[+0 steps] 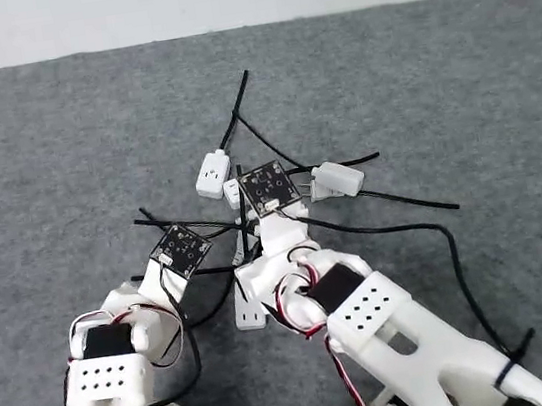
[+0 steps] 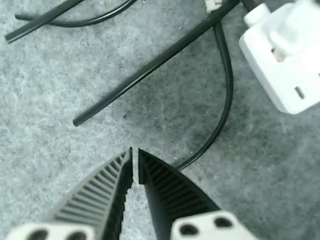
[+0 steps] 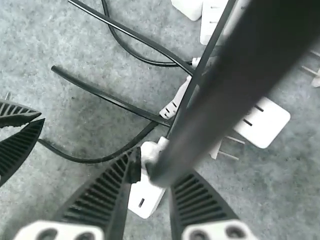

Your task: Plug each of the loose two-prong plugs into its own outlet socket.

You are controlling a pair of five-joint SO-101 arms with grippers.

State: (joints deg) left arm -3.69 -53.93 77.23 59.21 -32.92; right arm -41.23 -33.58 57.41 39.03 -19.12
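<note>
White socket (image 1: pixel 211 174) lies flat on the grey carpet (image 1: pixel 41 144), slots up. White plug (image 1: pixel 336 180) lies to its right in the high view, apart, prongs bare and pointing toward it. Second socket (image 3: pixel 262 121) is flat, two slots up, with loose prongs just beside it. White block (image 3: pixel 145 196) is pinched in the right hand (image 3: pixel 152 169).

Your right gripper (image 3: pixel 152 172) sits over the grey carpet (image 3: pixel 60 45). Its two ribbed black fingers (image 3: pixel 107 192) press against either side of a white connector body (image 3: pixel 146 196). Note the thick black cable (image 3: pixel 240 65) running from that body close past the lens. Just beyond lies a white socket block (image 3: pixel 264 122) showing two slots, with bare metal prongs (image 3: pixel 231 141) beside it. Thinner black cords (image 3: pixel 110 97) cross the carpet. Farther off you see the left gripper (image 3: pixel 37 118), its fingers nearly together.
</note>
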